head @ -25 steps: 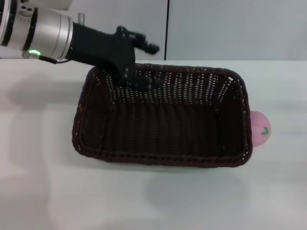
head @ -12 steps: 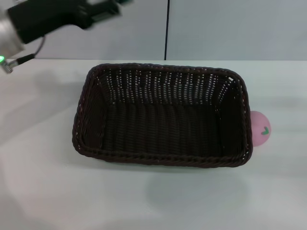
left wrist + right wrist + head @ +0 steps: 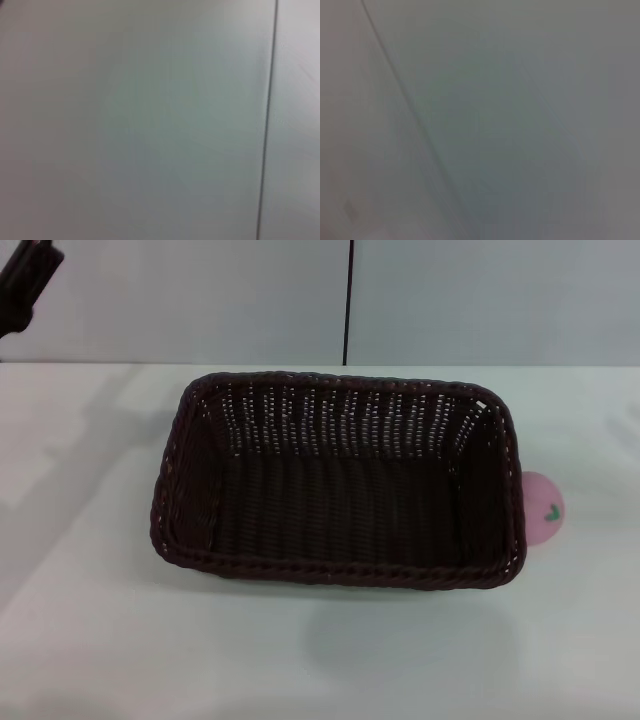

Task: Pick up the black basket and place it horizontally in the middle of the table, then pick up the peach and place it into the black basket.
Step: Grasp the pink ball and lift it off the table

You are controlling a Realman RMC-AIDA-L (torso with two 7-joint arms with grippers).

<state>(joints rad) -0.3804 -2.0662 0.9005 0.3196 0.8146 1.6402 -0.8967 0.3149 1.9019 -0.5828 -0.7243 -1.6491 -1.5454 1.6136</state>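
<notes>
The black basket [image 3: 338, 480] stands lengthwise across the middle of the white table [image 3: 90, 620], open side up and empty. The pink peach [image 3: 543, 508] lies on the table against the basket's right end, partly hidden by its rim. My left gripper [image 3: 25, 278] shows only as a dark tip at the top left corner of the head view, raised well clear of the basket and holding nothing. My right gripper is out of view. Both wrist views show only a plain wall with a dark seam.
A grey wall with a vertical dark seam [image 3: 349, 300] rises behind the table's far edge. Bare tabletop lies in front of the basket and to its left.
My left gripper has pulled up and to the left, almost out of the head view. The basket and peach have stayed in place.
</notes>
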